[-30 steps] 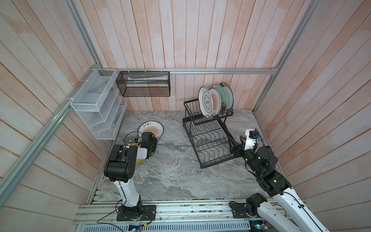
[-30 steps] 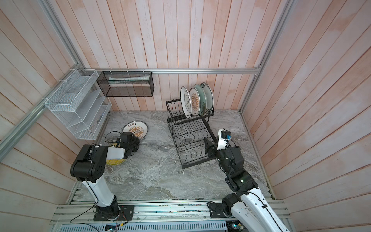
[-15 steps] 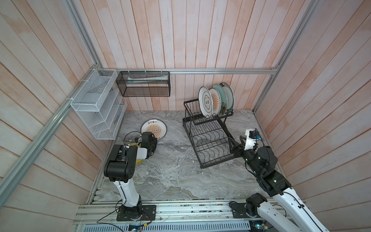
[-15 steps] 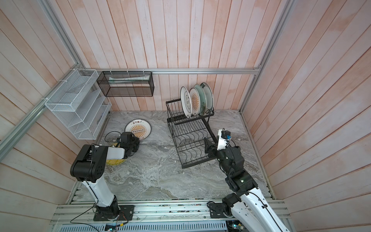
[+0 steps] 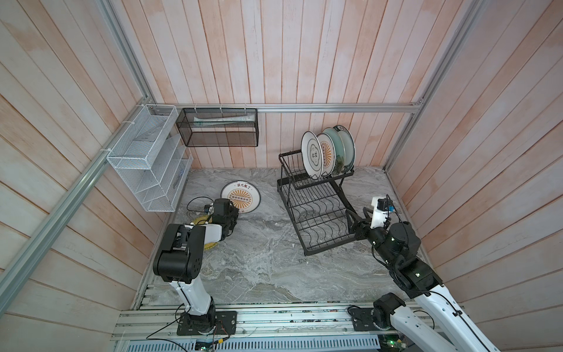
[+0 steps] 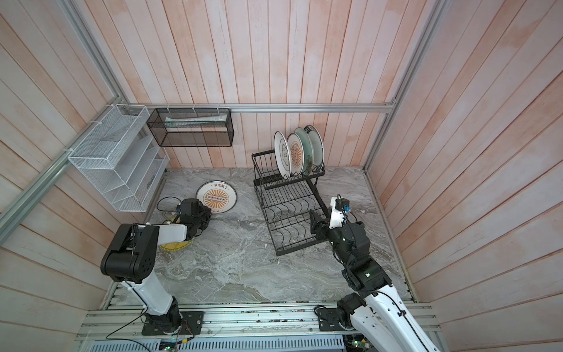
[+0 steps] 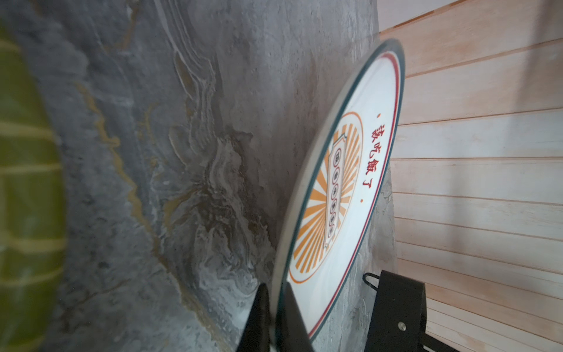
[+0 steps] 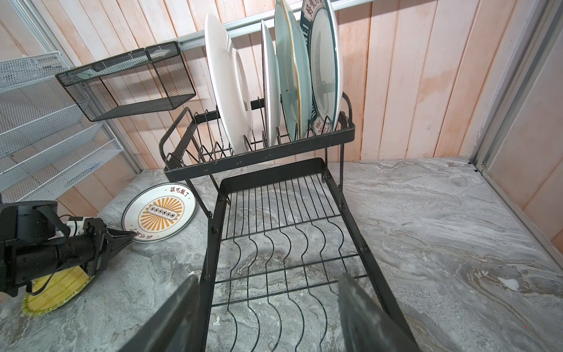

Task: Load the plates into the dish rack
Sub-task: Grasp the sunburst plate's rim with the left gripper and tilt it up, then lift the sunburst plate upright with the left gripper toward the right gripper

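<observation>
A white plate with an orange sunburst (image 5: 240,196) (image 6: 216,196) (image 8: 160,211) lies low on the marble table, left of the dish rack. My left gripper (image 7: 275,307) (image 5: 234,215) is shut on its near rim, one finger on each side. A yellow ribbed plate (image 5: 210,245) (image 8: 54,289) lies flat under my left arm. The black wire dish rack (image 5: 292,218) (image 8: 259,155) holds several plates (image 5: 327,151) (image 8: 274,76) upright in its upper basket. My right gripper (image 8: 268,304) (image 5: 353,224) hangs open over the near end of the bare lower tray.
A white mesh tiered shelf (image 5: 146,158) hangs on the left wall and a black mesh basket (image 5: 217,128) on the back wall. Wood panel walls close in the table on three sides. A thin cable loops beside my left wrist (image 5: 195,204).
My left gripper has closed on the sunburst plate's rim, and the plate has shifted slightly right toward the rack. The right arm has not moved.
</observation>
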Robot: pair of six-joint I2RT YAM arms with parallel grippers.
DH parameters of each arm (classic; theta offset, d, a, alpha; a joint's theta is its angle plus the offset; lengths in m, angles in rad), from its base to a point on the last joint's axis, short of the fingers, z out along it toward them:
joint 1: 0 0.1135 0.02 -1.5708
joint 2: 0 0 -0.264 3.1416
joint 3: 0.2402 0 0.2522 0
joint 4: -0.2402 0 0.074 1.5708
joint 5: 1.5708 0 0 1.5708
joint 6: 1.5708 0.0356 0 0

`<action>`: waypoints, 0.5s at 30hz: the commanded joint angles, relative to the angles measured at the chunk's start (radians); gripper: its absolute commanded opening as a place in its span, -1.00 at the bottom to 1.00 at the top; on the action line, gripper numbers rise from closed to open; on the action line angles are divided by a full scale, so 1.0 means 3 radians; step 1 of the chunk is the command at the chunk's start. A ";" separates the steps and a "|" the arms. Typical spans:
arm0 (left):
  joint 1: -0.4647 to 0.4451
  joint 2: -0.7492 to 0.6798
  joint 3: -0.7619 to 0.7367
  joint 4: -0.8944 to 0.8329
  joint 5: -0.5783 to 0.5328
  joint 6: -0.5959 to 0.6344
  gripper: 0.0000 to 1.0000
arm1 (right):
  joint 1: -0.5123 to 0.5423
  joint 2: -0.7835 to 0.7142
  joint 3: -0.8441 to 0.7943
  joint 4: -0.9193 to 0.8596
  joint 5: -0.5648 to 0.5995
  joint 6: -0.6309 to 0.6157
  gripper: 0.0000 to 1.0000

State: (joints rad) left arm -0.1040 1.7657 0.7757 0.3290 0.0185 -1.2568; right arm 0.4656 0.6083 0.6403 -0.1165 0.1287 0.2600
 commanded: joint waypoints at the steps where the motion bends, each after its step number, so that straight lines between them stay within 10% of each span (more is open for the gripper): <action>1: 0.0004 -0.0126 -0.0079 -0.0011 0.0064 0.0160 -0.95 | -0.0014 -0.0037 0.0115 -0.0074 -0.0053 0.0053 0.44; 15: 0.0004 -0.0487 -0.0259 0.0028 0.0236 0.0363 -1.00 | -0.0015 -0.0002 0.0200 -0.0164 -0.0112 0.0092 0.44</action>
State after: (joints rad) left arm -0.1040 1.6653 0.7094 0.3027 0.0639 -1.1824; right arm 0.4656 0.6075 0.6636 -0.1406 0.1085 0.2787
